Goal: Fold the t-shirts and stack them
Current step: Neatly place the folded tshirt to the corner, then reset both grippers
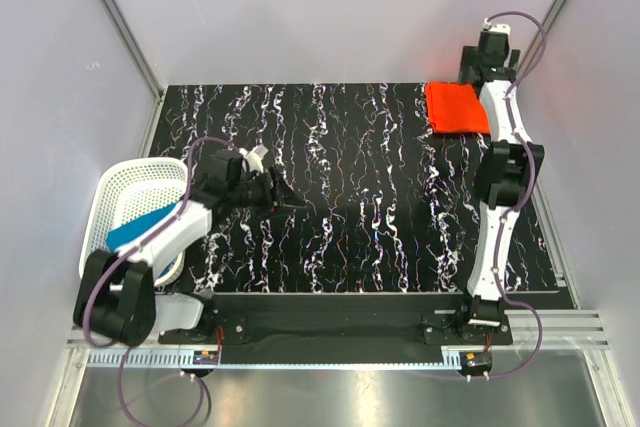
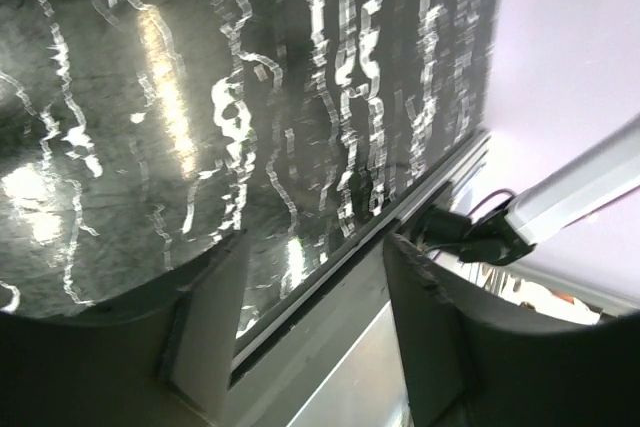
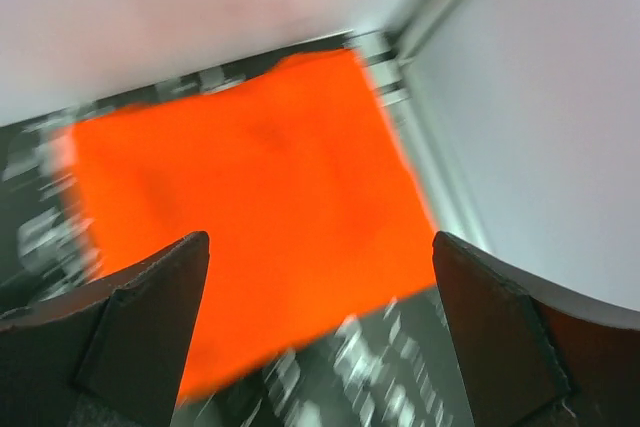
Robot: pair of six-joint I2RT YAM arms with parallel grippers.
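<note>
An orange-red t-shirt lies folded into a flat rectangle at the table's far right corner. In the right wrist view it fills the middle, just beyond my fingertips. My right gripper hovers above it, jaws wide open with nothing between them. A teal blue t-shirt lies inside the white basket at the left. My left gripper hangs over the left part of the table beside the basket, open and empty. Its view shows the table top and its front rail.
The white mesh basket stands at the table's left edge, under my left arm. The black marbled table is walled in by pale panels at the back and sides. A metal rail runs along the front edge.
</note>
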